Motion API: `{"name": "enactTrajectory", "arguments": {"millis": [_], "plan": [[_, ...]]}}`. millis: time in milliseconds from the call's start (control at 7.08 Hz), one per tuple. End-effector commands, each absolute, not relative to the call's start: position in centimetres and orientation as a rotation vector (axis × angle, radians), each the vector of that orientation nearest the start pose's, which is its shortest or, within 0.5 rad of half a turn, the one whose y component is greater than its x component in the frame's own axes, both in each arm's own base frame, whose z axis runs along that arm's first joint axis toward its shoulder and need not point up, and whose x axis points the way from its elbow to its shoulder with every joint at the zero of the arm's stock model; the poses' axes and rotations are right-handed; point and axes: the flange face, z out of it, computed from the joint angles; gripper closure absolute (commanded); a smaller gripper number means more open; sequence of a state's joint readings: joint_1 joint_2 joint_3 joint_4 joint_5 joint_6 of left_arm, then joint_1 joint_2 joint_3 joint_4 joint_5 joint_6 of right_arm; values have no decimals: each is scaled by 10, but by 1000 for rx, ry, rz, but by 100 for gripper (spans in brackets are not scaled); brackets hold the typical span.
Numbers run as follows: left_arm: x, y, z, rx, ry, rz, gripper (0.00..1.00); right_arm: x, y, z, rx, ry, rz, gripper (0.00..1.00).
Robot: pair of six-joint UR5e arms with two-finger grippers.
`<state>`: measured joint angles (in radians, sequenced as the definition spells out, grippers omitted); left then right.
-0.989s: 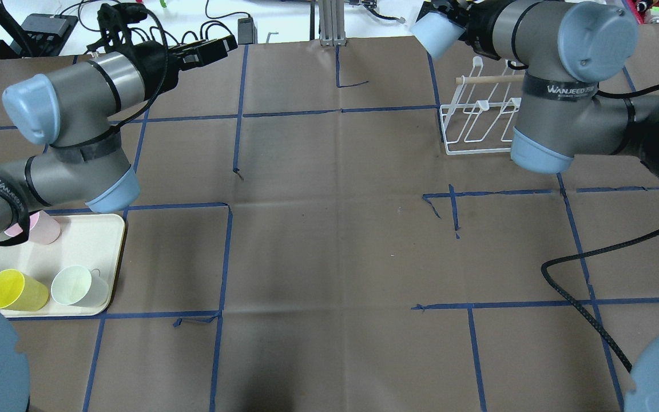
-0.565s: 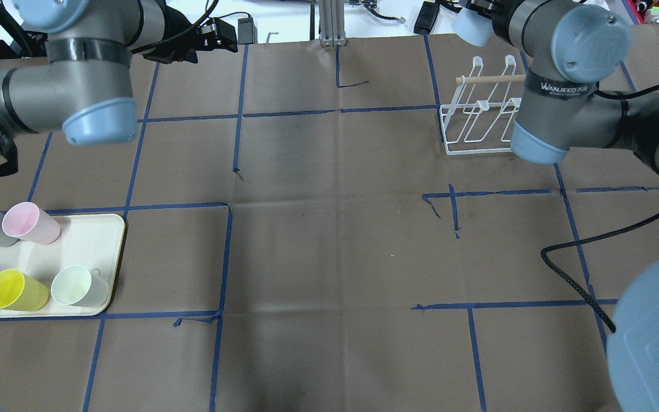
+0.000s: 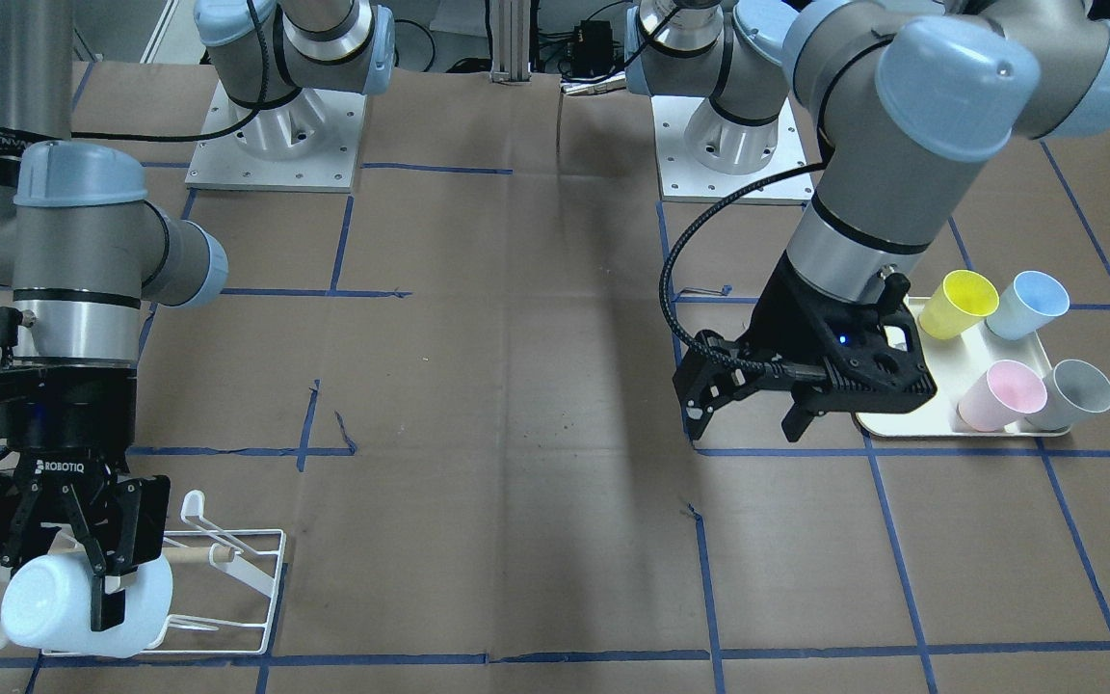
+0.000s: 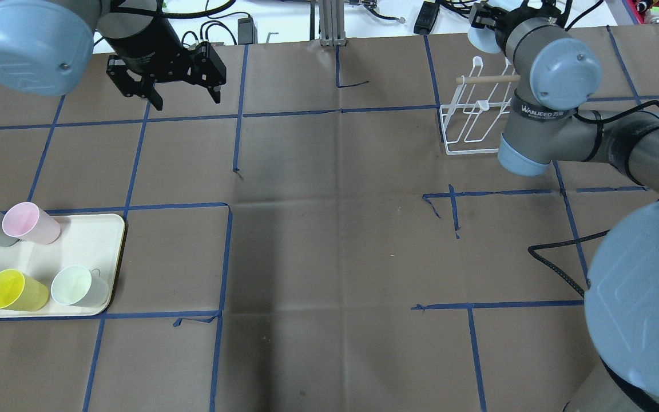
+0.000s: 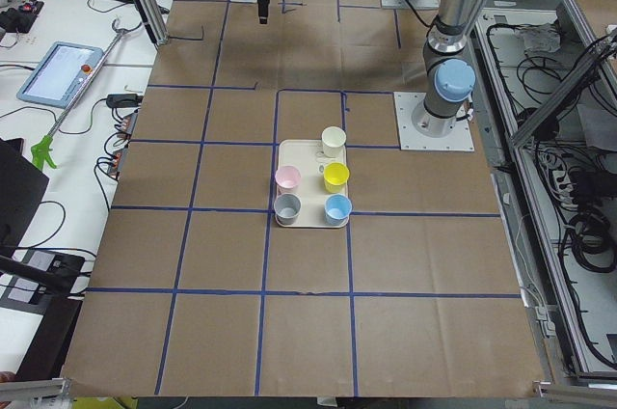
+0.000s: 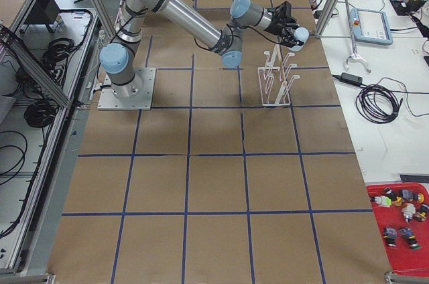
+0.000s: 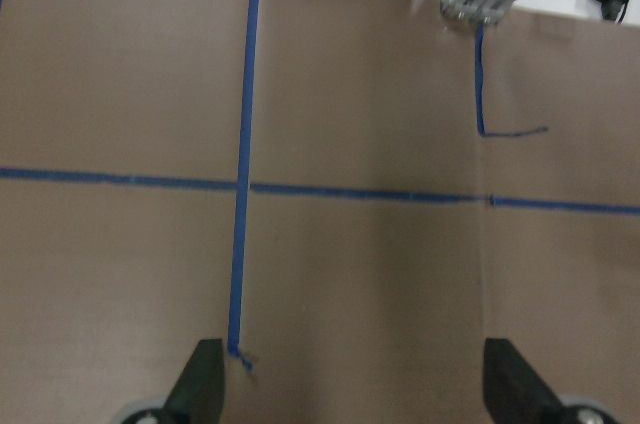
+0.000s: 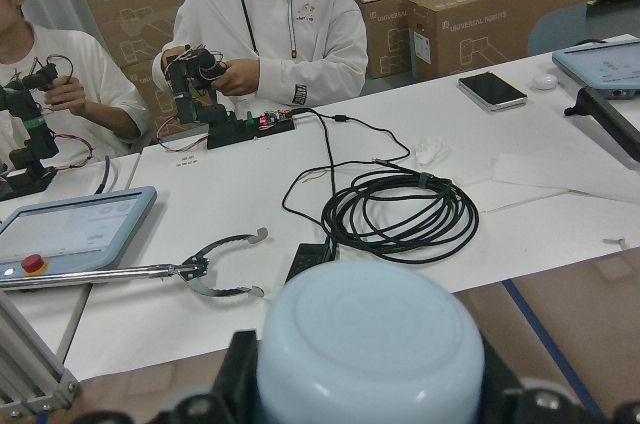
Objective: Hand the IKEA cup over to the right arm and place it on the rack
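My right gripper (image 3: 100, 586) is shut on a pale blue-white cup (image 3: 44, 602), held on its side. It hangs at the outer end of the white wire rack (image 3: 237, 578), by the wooden dowel (image 3: 194, 554). I cannot tell whether the cup touches a prong. In the overhead view the cup (image 4: 476, 39) sits just beyond the rack (image 4: 469, 129). The right wrist view shows the cup's base (image 8: 370, 344) between the fingers. My left gripper (image 4: 163, 77) is open and empty, pointing down over bare table at the far left. The left wrist view shows its fingertips (image 7: 203, 384) wide apart.
A cream tray (image 4: 86, 240) at the near left holds several cups: pink (image 4: 29, 222), yellow (image 4: 12, 290), pale green (image 4: 78, 286), grey and blue. A ribbed black hose (image 4: 558, 269) hangs from my right arm above the table. Operators sit beyond the far edge (image 8: 270, 24).
My left arm has swung up and its gripper now points down over the table. My right gripper has carried the cup rightward to the far end of the rack.
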<state>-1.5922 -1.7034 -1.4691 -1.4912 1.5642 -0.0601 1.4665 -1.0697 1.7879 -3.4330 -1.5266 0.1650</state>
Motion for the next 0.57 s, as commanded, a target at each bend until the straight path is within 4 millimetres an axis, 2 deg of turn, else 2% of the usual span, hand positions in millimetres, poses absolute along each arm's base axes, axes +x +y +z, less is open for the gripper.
{"name": "enactTrajectory", "arguments": {"millis": [0, 283, 424], "plan": [[-143, -519, 495, -10, 3120, -25, 1, 70, -652, 313, 246, 2587, -1685, 74], [-143, -499, 497, 4, 3122, -46, 1, 71, -654, 299, 219, 2603, -1686, 74], [-143, -483, 489, 9, 3123, -25, 1, 71, -655, 291, 216, 2617, -1672, 74]]}}
